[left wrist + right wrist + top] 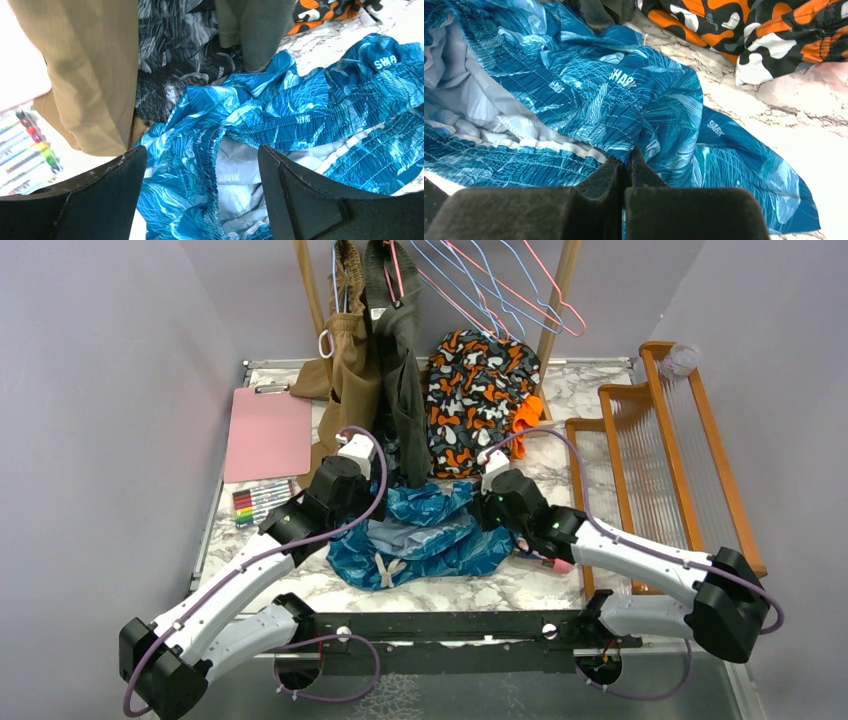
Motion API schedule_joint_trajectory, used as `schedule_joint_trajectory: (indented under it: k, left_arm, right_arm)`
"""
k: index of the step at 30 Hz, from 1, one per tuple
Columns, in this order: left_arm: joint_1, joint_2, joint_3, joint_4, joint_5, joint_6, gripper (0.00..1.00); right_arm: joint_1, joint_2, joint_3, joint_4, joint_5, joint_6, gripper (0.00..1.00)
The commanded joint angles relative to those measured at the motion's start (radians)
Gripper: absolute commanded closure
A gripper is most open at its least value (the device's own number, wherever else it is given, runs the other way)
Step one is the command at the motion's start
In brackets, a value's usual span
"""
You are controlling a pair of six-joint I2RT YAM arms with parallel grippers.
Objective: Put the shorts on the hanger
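Rail top was cut off; the pink and light-blue hangers [500, 285] overlapped, so I couldn't count them. One pair of shorts [420, 535] lay crumpled on the desk [570, 400] between two arms, both reaching inward and low. Left end effector [201, 147] was released, fingers wide above the waistband. Right end effector [625, 160] was clenched, tips against the shorts; I couldn't tell whether cloth was pinched.

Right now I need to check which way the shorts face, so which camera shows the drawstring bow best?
The top external view: the cream drawstring bow lies in plain sight at the near edge of the shorts. Neither wrist view shows it; of the shorts they show just gathered waistband, pale lining and printed fabric.
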Motion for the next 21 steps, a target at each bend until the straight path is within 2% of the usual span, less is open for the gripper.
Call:
schedule_joint_trajectory:
  k: [1, 5, 9, 17, 21]
  left_arm:
    - [-0.006, 0.017, 0.084, -0.059, 0.098, 0.148, 0.16]
    - [-0.013, 0.058, 0.114, -0.081, 0.227, 0.169, 0.16]
    - [-0.025, 0.093, 0.149, -0.106, 0.262, 0.192, 0.16]
    - [-0.034, 0.227, 0.185, -0.153, 0.179, 0.172, 0.17]
    - [-0.034, 0.282, 0.202, -0.175, 0.166, 0.170, 0.20]
  right_arm:
    - [0.005, -0.049, 0.005, -0.127, -0.024, -0.029, 0.99]
    - [0.005, -0.079, 0.016, -0.189, -0.003, -0.016, 0.99]
    - [0.005, -0.114, 0.019, -0.237, 0.017, -0.008, 0.99]
    - [0.005, -0.171, 0.048, -0.310, 0.045, -0.005, 0.99]
    - [0.005, -0.194, 0.039, -0.310, 0.042, 0.000, 0.99]
